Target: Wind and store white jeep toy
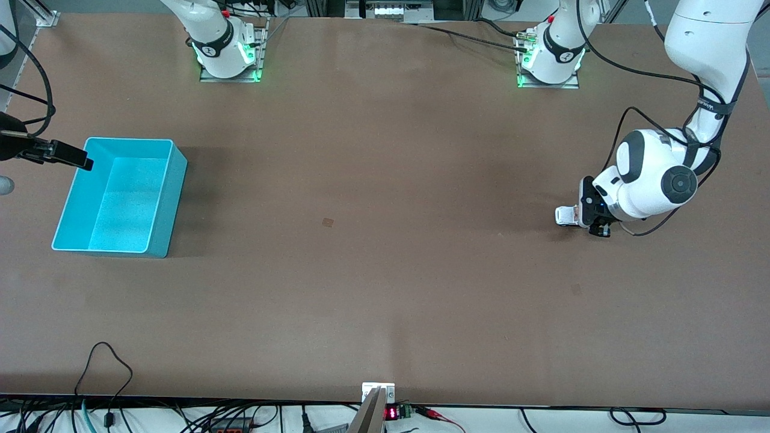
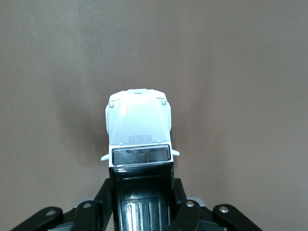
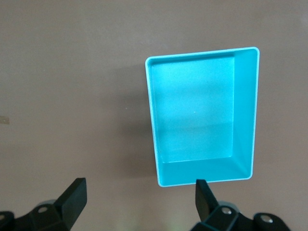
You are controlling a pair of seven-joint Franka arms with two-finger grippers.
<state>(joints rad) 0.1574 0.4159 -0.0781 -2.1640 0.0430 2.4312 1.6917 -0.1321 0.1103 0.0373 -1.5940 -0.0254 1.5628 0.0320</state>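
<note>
Jeep grasp at the left arm's end of the surface (image 1: 385, 288): left gripper (image 2: 142, 202) has its jaws clamped on the black-roofed rear of the white jeep toy (image 2: 139, 127), wheels apparently on the surface. For winding, probably drag it backward in a straight line, pressing down so the wheels grip. Teal bin (image 1: 120, 198) sits well apart from the jeep, toward the right arm's end, empty. Right gripper (image 3: 139, 195) hovers high above the bin's rim, jaws wide, waiting. Brown surface, cables along the edge nearest the camera.
</note>
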